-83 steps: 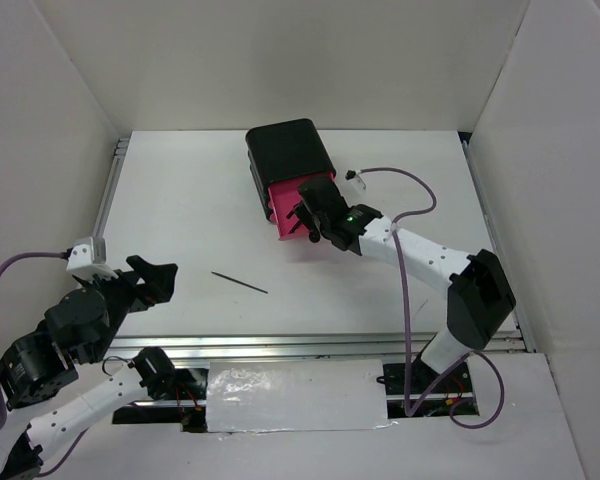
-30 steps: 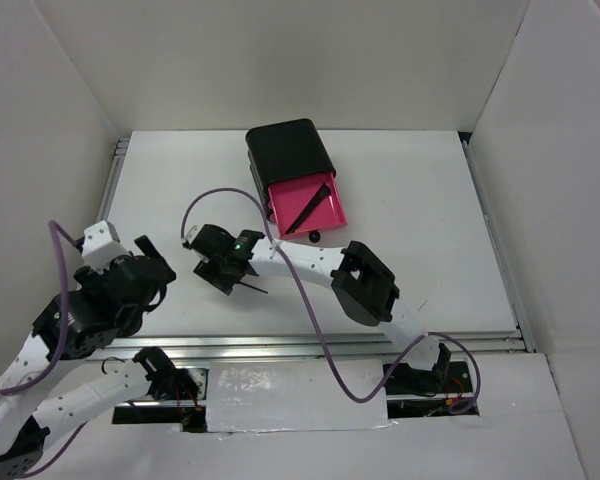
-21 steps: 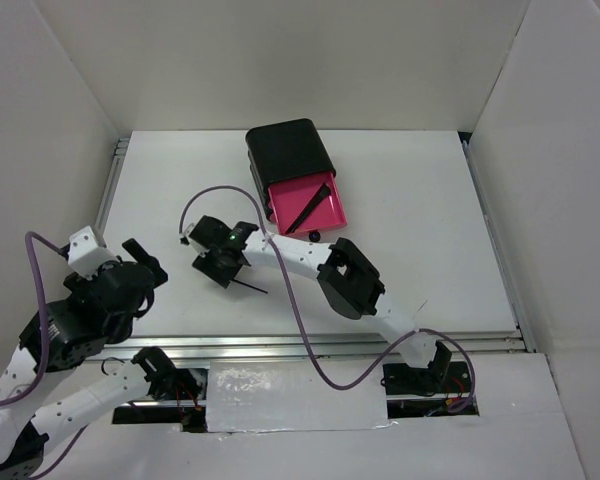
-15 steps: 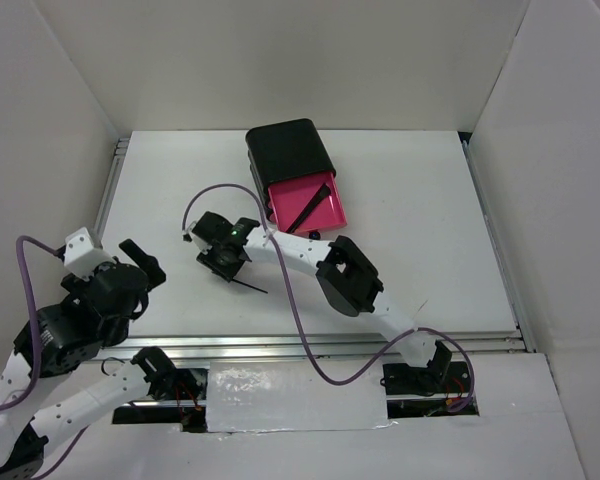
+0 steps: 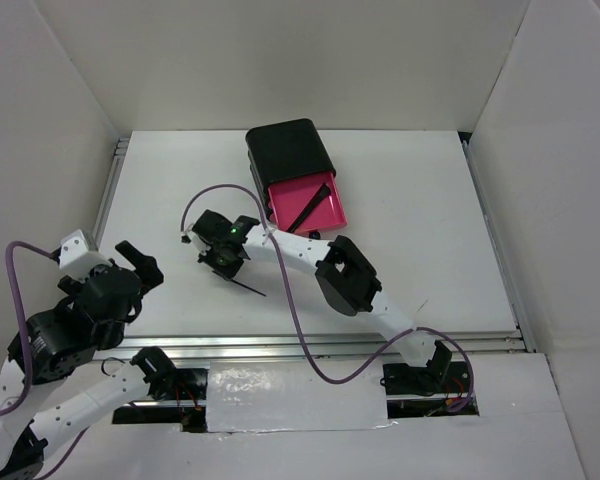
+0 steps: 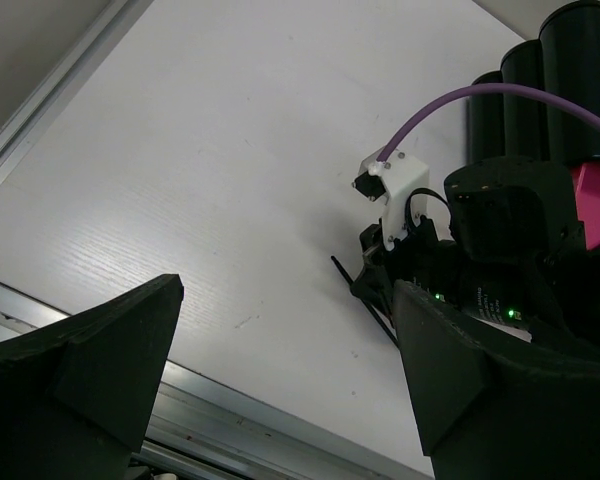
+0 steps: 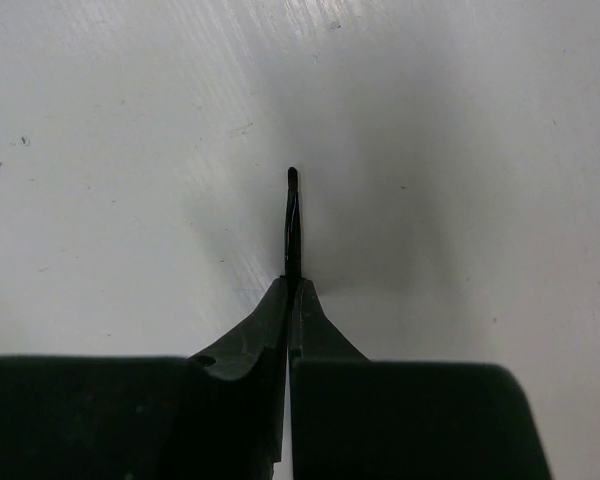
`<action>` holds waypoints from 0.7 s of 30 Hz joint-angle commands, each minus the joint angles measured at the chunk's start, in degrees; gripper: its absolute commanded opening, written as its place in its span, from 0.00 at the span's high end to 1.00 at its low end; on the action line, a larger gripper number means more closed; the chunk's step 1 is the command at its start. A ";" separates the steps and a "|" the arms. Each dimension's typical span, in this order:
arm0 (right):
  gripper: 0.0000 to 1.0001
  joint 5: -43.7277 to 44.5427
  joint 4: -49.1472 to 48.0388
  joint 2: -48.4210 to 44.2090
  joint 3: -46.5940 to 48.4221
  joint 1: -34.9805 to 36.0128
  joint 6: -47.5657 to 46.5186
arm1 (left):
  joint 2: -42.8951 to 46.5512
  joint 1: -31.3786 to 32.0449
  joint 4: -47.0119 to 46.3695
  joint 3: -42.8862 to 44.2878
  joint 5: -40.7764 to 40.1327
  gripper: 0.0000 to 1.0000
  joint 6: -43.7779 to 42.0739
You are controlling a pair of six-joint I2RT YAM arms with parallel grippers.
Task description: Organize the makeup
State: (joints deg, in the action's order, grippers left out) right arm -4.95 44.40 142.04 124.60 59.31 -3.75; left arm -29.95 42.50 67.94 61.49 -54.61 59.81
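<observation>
Black brush (image 7: 292, 225) pinched tight in our right tool (image 7: 291, 288), low over the white desk (image 5: 170, 190); our left tool (image 6: 285, 340) gapes, near-left.

Centre-left, the right gripper (image 5: 225, 266) is down at a thin black brush (image 5: 250, 289); 1 second brush (image 5: 310, 208) lies in the open pink drawer (image 5: 330, 214).

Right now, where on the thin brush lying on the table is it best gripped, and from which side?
Across its shaft, from above: the brush lies flat on the table, so only its long sides can be pinched. The right gripper does so, jaws shut on the shaft, one end poking past them.
</observation>
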 commanded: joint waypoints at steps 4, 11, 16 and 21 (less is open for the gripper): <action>1.00 -2.96 0.87 -2.02 -5.05 0.72 2.07 | 1.65 -0.31 -2.73 -0.67 0.12 0.01 -2.15; 1.00 -2.61 -9.59 -14.84 -12.44 0.55 9.98 | 2.80 -0.31 -3.34 -0.94 0.38 0.01 -2.68; 1.00 -3.05 -10.75 -20.13 -12.63 0.19 13.76 | 3.50 -0.23 -3.52 -1.02 0.56 0.01 -2.86; 1.00 8.26 -11.61 -24.87 -14.20 -1.56 21.83 | 3.50 -0.31 -3.61 -1.11 0.73 0.01 -3.03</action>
State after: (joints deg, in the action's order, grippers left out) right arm -4.14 35.90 122.02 110.56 58.98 11.66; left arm -27.07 42.46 65.93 60.73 -53.65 58.35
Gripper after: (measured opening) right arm 0.017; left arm 0.994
